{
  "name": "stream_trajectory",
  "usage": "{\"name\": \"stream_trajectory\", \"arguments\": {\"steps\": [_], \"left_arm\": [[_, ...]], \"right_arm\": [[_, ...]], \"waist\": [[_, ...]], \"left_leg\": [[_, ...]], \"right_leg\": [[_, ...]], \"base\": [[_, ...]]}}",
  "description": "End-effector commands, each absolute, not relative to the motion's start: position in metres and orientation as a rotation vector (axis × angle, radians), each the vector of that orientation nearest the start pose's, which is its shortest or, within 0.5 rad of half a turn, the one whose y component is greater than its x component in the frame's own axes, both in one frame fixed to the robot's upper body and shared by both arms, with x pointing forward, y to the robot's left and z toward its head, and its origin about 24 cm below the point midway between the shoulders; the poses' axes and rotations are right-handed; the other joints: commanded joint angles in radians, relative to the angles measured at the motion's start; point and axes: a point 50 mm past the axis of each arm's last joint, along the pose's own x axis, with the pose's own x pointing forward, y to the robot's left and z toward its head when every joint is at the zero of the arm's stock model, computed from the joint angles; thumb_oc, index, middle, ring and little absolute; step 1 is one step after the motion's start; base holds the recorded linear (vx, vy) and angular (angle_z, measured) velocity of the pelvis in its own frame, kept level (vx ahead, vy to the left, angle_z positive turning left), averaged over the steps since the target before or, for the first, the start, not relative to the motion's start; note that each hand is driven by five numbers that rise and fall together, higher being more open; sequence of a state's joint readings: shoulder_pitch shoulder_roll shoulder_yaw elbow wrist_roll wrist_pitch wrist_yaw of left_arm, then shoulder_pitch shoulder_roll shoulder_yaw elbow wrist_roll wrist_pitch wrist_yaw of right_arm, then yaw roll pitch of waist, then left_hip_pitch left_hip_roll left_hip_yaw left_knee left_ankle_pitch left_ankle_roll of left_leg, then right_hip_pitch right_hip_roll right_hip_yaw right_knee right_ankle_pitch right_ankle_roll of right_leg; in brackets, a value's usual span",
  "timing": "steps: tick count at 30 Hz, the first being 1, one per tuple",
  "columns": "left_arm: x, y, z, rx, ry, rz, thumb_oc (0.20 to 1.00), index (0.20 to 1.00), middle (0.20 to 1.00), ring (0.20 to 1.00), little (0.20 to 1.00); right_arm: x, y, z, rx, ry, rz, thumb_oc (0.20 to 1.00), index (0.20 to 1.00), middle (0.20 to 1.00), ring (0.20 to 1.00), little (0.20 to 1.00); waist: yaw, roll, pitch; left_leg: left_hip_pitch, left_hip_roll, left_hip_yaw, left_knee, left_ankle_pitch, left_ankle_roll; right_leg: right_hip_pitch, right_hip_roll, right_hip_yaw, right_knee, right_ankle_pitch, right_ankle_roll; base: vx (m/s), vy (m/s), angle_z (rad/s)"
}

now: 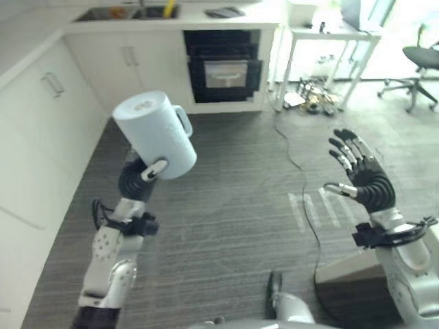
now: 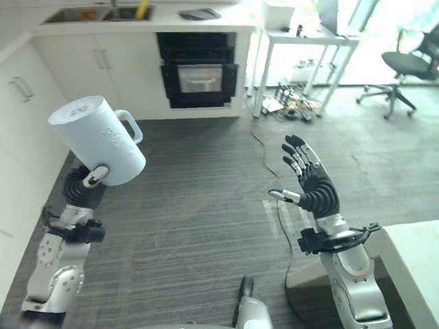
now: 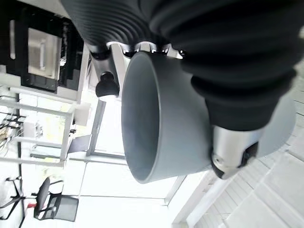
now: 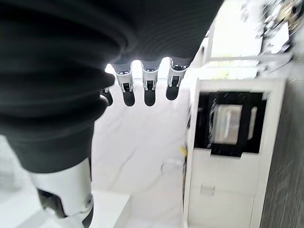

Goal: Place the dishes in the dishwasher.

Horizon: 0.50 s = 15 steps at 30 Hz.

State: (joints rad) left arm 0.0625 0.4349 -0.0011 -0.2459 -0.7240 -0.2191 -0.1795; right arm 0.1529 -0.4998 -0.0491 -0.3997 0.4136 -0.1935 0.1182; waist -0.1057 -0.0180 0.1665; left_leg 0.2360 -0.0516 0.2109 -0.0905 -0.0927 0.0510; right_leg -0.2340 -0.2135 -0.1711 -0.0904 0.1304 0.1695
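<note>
A pale blue mug (image 1: pixel 155 134) with a handle is raised above the floor at the left, tilted with its base toward me. My left hand (image 1: pixel 139 175) is shut on the mug from below, its thumb against the wall. In the left wrist view the mug's open mouth (image 3: pixel 142 118) faces toward the camera. My right hand (image 1: pixel 361 175) is held up at the right, open, fingers spread, holding nothing. The black open dishwasher (image 1: pixel 223 65) sits in the cabinet run at the far side of the room.
White cabinets (image 1: pixel 48 103) line the left side. A counter with a sink (image 1: pixel 127 12) runs along the back. A white table (image 1: pixel 329 41) and an office chair (image 1: pixel 420 65) stand at the back right. A white counter corner (image 2: pixel 418 253) is near my right arm.
</note>
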Motion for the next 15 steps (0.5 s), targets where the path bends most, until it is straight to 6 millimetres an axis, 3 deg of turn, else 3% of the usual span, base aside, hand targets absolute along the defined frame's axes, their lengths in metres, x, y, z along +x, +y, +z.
{"name": "stream_trajectory", "arguments": {"steps": [1,4,7,8,9,10,11,13,15], "left_arm": [[0.220,0.206,0.165,-0.198,-0.621,-0.323,0.200,0.200,0.200,0.200,0.200],[0.220,0.205,0.167,-0.206,-0.629,-0.328,0.200,0.200,0.200,0.200,0.200],[0.223,0.202,0.170,-0.249,-0.634,-0.341,0.200,0.200,0.200,0.200,0.200],[0.221,0.202,0.171,-0.260,-0.646,-0.342,0.200,0.200,0.200,0.200,0.200],[0.221,0.202,0.170,-0.263,-0.646,-0.337,0.200,0.200,0.200,0.200,0.200],[0.219,0.203,0.168,-0.282,-0.649,-0.331,0.200,0.200,0.200,0.200,0.200],[0.217,0.203,0.166,-0.288,-0.650,-0.333,0.200,0.200,0.200,0.200,0.200],[0.215,0.203,0.162,-0.288,-0.654,-0.334,0.200,0.200,0.200,0.200,0.200],[0.213,0.205,0.160,-0.299,-0.661,-0.320,0.200,0.200,0.200,0.200,0.200]], "right_arm": [[0.202,-0.213,0.162,-0.103,-0.575,0.228,1.000,1.000,1.000,1.000,1.000],[0.202,-0.215,0.163,-0.108,-0.580,0.221,1.000,1.000,1.000,1.000,1.000],[0.209,-0.211,0.169,-0.096,-0.579,0.229,1.000,1.000,1.000,1.000,1.000],[0.210,-0.207,0.169,-0.126,-0.573,0.243,1.000,1.000,1.000,1.000,1.000],[0.211,-0.207,0.169,-0.131,-0.570,0.244,1.000,1.000,1.000,1.000,1.000],[0.213,-0.207,0.167,-0.133,-0.560,0.249,1.000,1.000,1.000,1.000,1.000],[0.214,-0.206,0.166,-0.138,-0.560,0.249,1.000,1.000,1.000,1.000,1.000],[0.215,-0.205,0.166,-0.142,-0.563,0.250,1.000,1.000,1.000,1.000,1.000],[0.221,-0.201,0.167,-0.156,-0.567,0.261,1.000,1.000,1.000,1.000,1.000]], "waist": [[-0.019,0.009,0.023],[-0.028,0.007,0.004],[-0.034,0.025,-0.035],[-0.029,0.047,-0.053],[-0.028,0.049,-0.054],[-0.015,0.043,-0.046],[-0.003,0.036,-0.035],[0.022,0.013,-0.009],[0.044,0.006,0.016]], "left_leg": [[0.017,0.045,-0.098,0.003,-0.028,-0.030],[0.069,0.053,-0.114,0.003,-0.049,-0.035],[0.125,0.092,-0.134,0.044,-0.039,-0.078],[0.081,0.128,-0.130,0.206,0.103,-0.136],[0.063,0.133,-0.130,0.248,0.120,-0.146],[-0.029,0.136,-0.103,0.448,0.207,-0.183],[-0.112,0.139,-0.084,0.538,0.241,-0.197],[-0.244,0.151,-0.041,0.632,0.223,-0.188],[-0.298,0.163,0.015,0.569,0.189,-0.168]], "right_leg": [[0.048,0.073,0.023,0.003,0.077,0.006],[0.096,0.080,0.028,0.003,0.085,0.000],[0.133,0.111,0.021,0.003,0.075,-0.033],[0.164,0.148,0.013,0.003,0.038,-0.072],[0.171,0.152,0.009,0.003,0.029,-0.080],[0.223,0.158,-0.004,0.003,-0.005,-0.111],[0.256,0.154,-0.013,0.003,-0.021,-0.126],[0.303,0.127,-0.041,0.003,-0.038,-0.131],[0.335,0.107,-0.058,0.003,-0.060,-0.122]], "base": [[0.48,-0.316,0.22],[0.46,-0.328,0.66],[0.46,-0.385,0.45],[0.38,-0.407,0.17],[0.42,-0.493,0.16],[0.27,-0.326,0.14],[0.31,-0.367,0.00],[0.23,-0.187,-0.15],[0.24,-0.011,-0.09]]}}
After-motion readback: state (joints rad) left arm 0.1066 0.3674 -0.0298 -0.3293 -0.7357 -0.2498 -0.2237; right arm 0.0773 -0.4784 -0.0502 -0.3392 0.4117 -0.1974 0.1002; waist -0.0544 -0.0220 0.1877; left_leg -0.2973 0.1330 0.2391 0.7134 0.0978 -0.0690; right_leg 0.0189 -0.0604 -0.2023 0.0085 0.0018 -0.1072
